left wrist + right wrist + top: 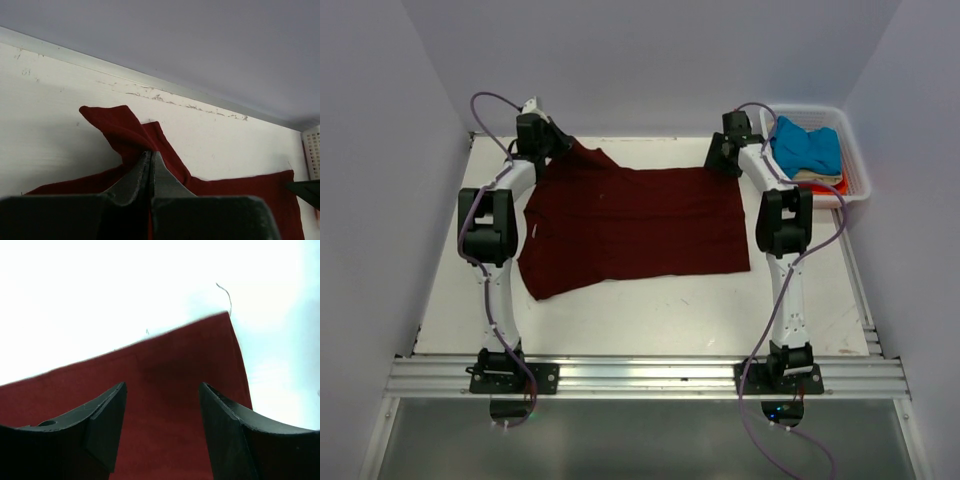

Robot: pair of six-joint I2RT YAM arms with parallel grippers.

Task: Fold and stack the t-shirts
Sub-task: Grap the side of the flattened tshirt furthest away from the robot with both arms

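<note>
White table (650,310) below, with the dark maroon cloth t-shirt (640,225) spread flat across its middle. At far right, the white slatted plastic basket (860,170) holds a bright blue shirt (805,145) piled over a cream shirt (815,178) and an orange-red shirt (838,185). The left gripper (151,152) is clamped on the maroon shirt's lifted far-left corner. The right gripper (162,385) hangs over the far-right corner, jaws apart, gripping nothing.

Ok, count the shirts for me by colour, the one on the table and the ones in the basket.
maroon shirt, spread on the table: 1
blue shirt, on top in the basket: 1
cream shirt, under the blue: 1
orange-red shirt, an edge showing: 1
Total: 4, as far as the pile shows.
</note>
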